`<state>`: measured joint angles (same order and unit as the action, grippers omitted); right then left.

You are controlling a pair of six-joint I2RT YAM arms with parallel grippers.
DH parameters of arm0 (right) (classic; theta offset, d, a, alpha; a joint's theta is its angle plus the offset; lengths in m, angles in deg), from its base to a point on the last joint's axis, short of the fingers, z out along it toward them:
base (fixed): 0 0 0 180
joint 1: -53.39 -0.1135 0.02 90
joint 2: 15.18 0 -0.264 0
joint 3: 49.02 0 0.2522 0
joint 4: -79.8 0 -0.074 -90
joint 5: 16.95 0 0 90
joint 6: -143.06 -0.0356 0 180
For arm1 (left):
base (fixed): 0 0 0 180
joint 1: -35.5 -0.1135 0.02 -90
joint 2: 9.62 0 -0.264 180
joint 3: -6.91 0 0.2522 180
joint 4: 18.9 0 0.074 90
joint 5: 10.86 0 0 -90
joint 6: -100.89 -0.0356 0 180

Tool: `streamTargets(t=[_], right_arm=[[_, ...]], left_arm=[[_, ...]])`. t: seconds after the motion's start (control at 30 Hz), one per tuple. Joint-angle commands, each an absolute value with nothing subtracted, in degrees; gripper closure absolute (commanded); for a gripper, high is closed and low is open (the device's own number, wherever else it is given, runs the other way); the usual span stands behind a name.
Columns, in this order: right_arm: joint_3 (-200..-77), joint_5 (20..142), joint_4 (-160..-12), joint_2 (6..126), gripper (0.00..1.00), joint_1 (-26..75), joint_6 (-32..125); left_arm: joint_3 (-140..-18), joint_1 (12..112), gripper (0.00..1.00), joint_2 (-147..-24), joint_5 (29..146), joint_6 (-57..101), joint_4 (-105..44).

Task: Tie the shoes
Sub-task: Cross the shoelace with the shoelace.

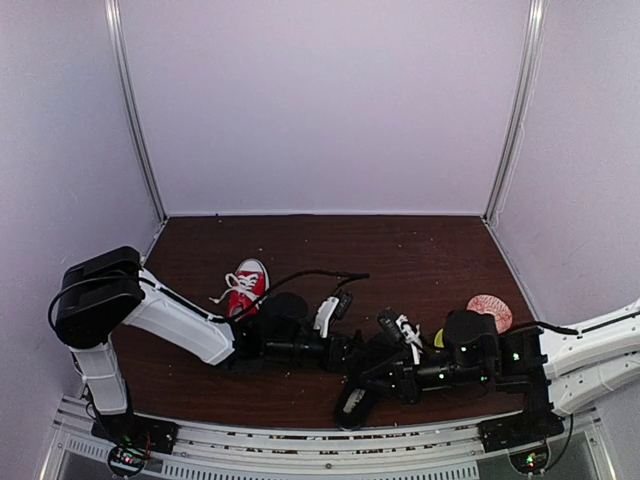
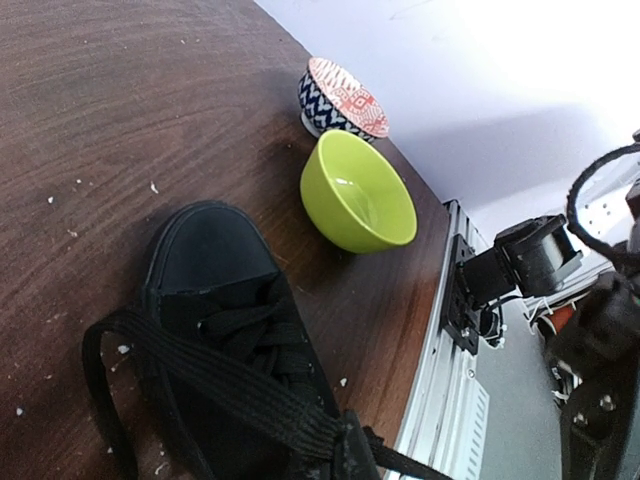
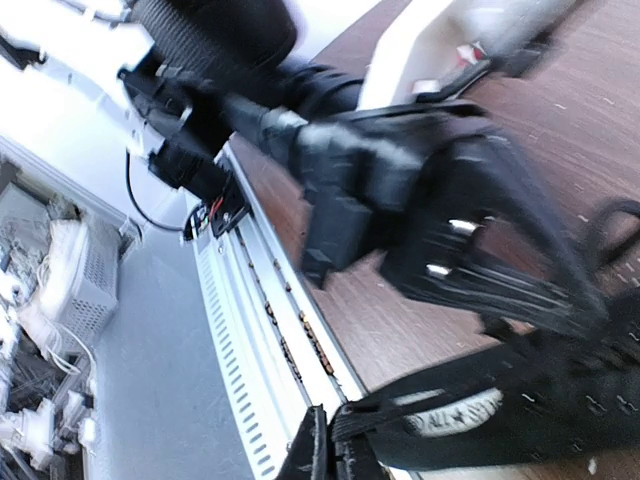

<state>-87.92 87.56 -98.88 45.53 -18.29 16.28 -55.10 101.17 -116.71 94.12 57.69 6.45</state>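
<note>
Surface: dark brown wood-grain bench (image 1: 400, 250), scattered with pale specks (image 2: 153, 187). Plain pale walls (image 1: 320, 100) close the far, left and right sides. A perforated metal rail (image 1: 300, 462) runs along the near edge.

Black shoe (image 2: 230, 320): at the near edge, about mid-bench, with both arms meeting over it. Toe points towards the far side of the bench, slightly right. Red sneaker (image 1: 245, 283): left of centre at mid-depth, just beyond the left arm, white laces loose.

Left gripper (image 2: 350, 455): jaws closed on the black lace (image 2: 240, 385), which runs as a flat, taut band from the shoe's eyelets into the fingertips at the bottom of the left wrist view.

Right gripper (image 3: 325, 450): view blurred. Jaws look pressed together, with a black lace strap leading out of them towards the shoe.

Writing: a round patch (image 3: 455, 415) on the shoe's side, where "ALL STAR" can just be made out.

Other items: green bowl (image 2: 360, 195) just to the right of the black shoe's toe. Patterned bowl (image 2: 343, 98) just past it, close to the right edge. I cannot tell whether the two bowls touch.

Room: the far half of the bench is open wood. The near centre is crowded by both arms, the shoe and the bowls.
</note>
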Motion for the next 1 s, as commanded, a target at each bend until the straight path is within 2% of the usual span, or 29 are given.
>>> streamTargets(t=[0.0,0.13,0.33,0.57,0.77,0.97], right_arm=[[-91.76,79.77,-98.98,46.66,0.86,-22.27,17.04],[-95.39,81.53,-93.12,44.49,0.6,-23.05,19.92],[-101.38,82.75,-77.6,43.19,0.42,-23.36,25.19],[-106.31,84.48,-71.7,41.22,0.36,-23.38,26.91],[-111.68,91.23,-71.65,46.35,0.34,-24.47,26.72],[-117.08,90.62,-71.52,52.0,0.35,-28.52,27.62]], left_arm=[[-52.08,100.69,1.0,-113.17,92.27,56.91,9.23],[-53.67,101.0,1.0,-114.08,93.18,56.42,8.62],[-56.57,101.06,1.0,-115.77,94.61,56.02,7.95],[-56.07,101.06,1.0,-115.76,94.24,56.21,8.2],[-56.25,101.06,1.0,-115.79,94.31,56.03,8.18],[-55.98,101.06,1.0,-115.8,94.26,56.0,8.5]])
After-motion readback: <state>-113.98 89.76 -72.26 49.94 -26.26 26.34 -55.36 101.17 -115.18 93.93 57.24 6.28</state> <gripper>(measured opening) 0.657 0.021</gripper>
